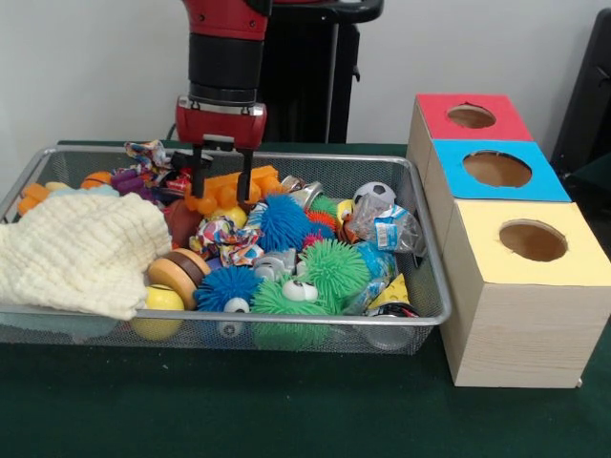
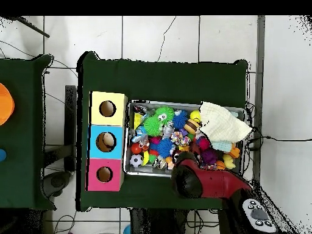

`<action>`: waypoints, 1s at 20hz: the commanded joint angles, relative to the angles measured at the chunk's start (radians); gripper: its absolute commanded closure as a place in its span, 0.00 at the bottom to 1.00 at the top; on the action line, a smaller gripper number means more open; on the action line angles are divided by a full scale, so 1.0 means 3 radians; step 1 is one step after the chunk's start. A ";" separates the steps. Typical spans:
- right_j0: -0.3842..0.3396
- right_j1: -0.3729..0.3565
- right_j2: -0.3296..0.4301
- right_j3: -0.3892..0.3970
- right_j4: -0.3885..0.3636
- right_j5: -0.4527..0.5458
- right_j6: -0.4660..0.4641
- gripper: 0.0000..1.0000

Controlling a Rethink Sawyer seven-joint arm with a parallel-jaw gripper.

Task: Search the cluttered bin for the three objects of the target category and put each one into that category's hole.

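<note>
The silver wire-mesh bin (image 1: pixel 428 250) is full of toys; it also shows in the overhead view (image 2: pixel 128 159). My gripper (image 1: pixel 222 183) hangs over the bin's far side, open, with its two black fingers (image 1: pixel 244 181) straddling orange pieces (image 1: pixel 229 191). It holds nothing. In the overhead view the red arm (image 2: pixel 201 178) covers the gripper. I cannot pick out any fuzzy plush animal toy among the clutter. The red-topped hole (image 1: pixel 471 116) is the farthest of three boxes to the right of the bin; it also shows in the overhead view (image 2: pixel 104 175).
A cream knitted cloth (image 1: pixel 86 253) covers the bin's left part. Green (image 1: pixel 334 267) and blue (image 1: pixel 284 221) spiky balls and a small soccer ball (image 1: pixel 374 194) fill the middle and right. The blue-topped hole (image 1: pixel 496 169) and the yellow-topped hole (image 1: pixel 532 240) stand nearer.
</note>
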 commanded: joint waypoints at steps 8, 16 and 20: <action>-0.0010 0.0333 -0.0072 -0.0195 0.0225 -0.0083 0.0548 0.00; 0.0073 0.0494 -0.0198 -0.0308 0.0312 -0.0230 0.0554 0.00; 0.0126 0.0591 -0.0276 -0.0386 0.0370 -0.0315 0.0569 0.00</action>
